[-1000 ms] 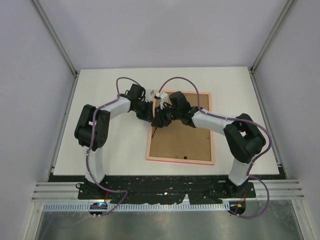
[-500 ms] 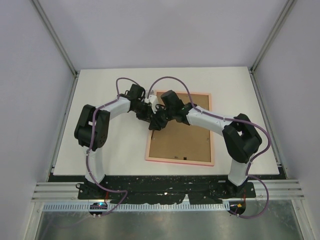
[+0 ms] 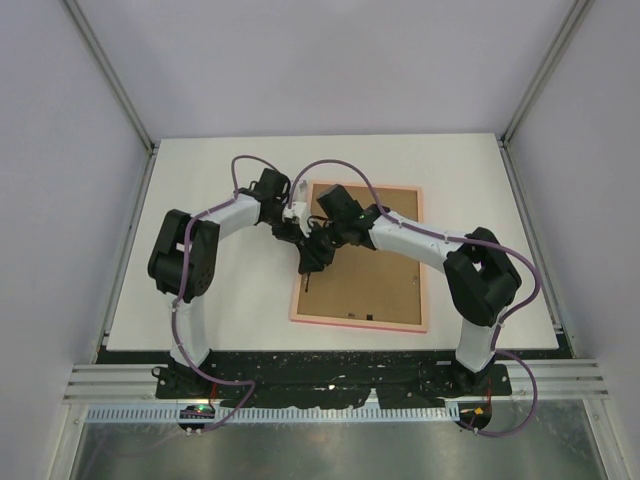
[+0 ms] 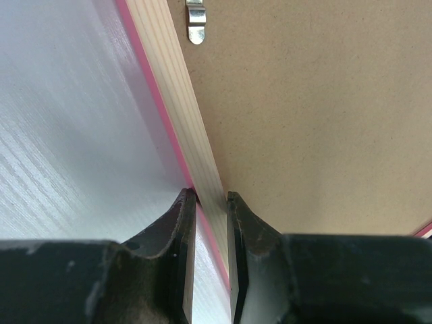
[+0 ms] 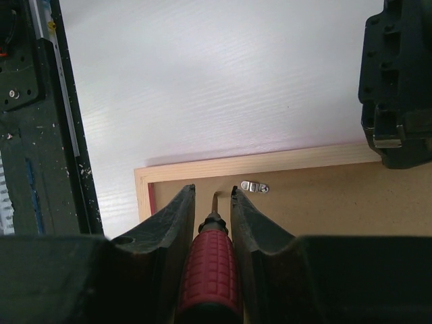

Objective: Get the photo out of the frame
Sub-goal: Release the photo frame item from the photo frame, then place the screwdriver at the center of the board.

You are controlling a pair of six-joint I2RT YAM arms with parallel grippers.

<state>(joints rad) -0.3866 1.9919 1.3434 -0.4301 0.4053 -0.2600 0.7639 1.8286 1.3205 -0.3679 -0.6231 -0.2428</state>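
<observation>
Frame: the frame [image 3: 360, 322] lies back up on the desk [image 3: 220, 300], a little right of centre in the top view, long sides running away from the arms.
Board: a plain brown board [image 3: 365, 285] fills the frame's opening and faces up.
Photo: not in sight from any view; only the board shows inside the rim.
Left gripper: the left gripper [image 4: 211, 199] is closed on the frame's left rail, about midway along it. One finger sits on the outer pink edge and the other on the board side, with the pale wood [image 4: 182, 115] pinched between them.
Right gripper: the right gripper [image 5: 212, 192] is clamped on a tool [image 5: 209, 270] with a red ribbed handle. It reaches in over the upper left of the board.
Tool: its thin metal tip pokes out past the fingertips, just above the board and close to the rail.
Clip: a small metal clip [image 5: 254, 187] lies on the board beside the tool tip, right against the rail. Another clip shows at the top of the left wrist view [image 4: 196, 23].
</observation>
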